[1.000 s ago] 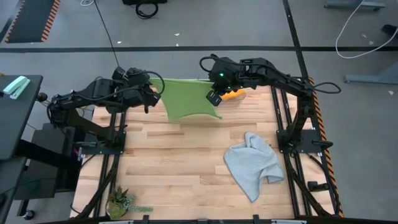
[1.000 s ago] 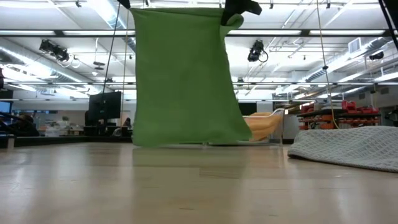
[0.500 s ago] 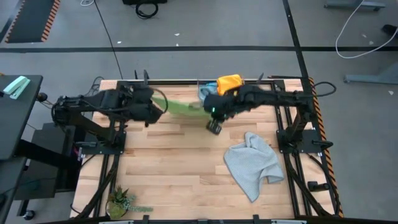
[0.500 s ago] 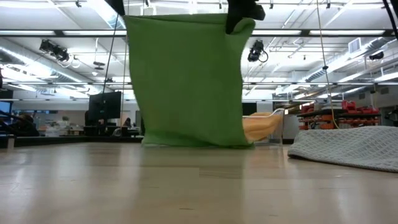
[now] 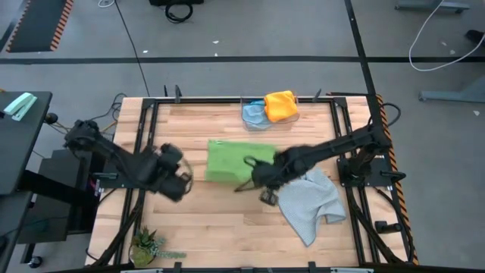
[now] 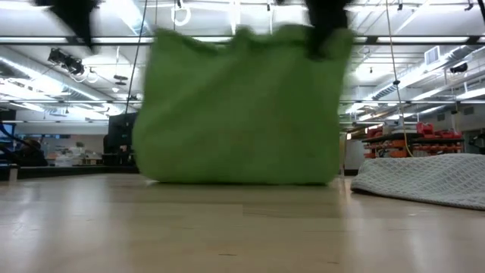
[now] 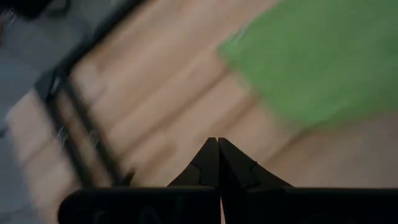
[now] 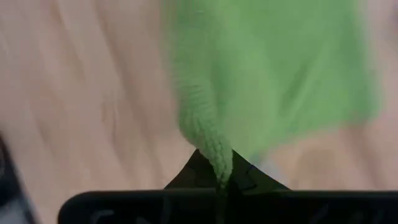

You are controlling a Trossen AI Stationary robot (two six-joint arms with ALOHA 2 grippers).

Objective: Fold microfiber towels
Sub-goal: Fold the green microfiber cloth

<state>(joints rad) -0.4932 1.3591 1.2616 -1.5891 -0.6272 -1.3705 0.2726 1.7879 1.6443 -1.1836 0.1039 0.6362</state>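
The green towel (image 5: 231, 159) is spread in the middle of the table. In the low view it (image 6: 242, 114) stands as a wide blurred sheet whose lower edge reaches the tabletop. My right gripper (image 5: 261, 186) is shut on its near right corner. My left gripper (image 5: 179, 182) is shut with nothing between its fingers (image 7: 217, 152). It stands to the left of the towel (image 7: 323, 56), apart from it. The grey towel (image 5: 311, 201) lies crumpled at the near right. The yellow-orange towel (image 5: 280, 105) and the light blue towel (image 5: 254, 114) lie at the far edge. My right gripper pinches a bunched corner of the green towel (image 8: 208, 143) between its two fingers, coming from above and pointing steeply down. The corner is lifted, at the sheet's upper right in the low view (image 6: 326, 34). The rest of the cloth slopes away from it toward the table.
The grey towel (image 6: 424, 178) lies close to the right of my right gripper. A small plant (image 5: 148, 246) stands at the near left corner. Dark frame rails (image 5: 140, 144) run along the table's left and right sides. Bare wood lies near the front edge.
Both grippers have come down and toward the table's near edge. The green towel, hung spread between them at the far edge a second ago, has come along to the table's middle. Its left corner is now out of my left gripper, which has gone on toward the near left.
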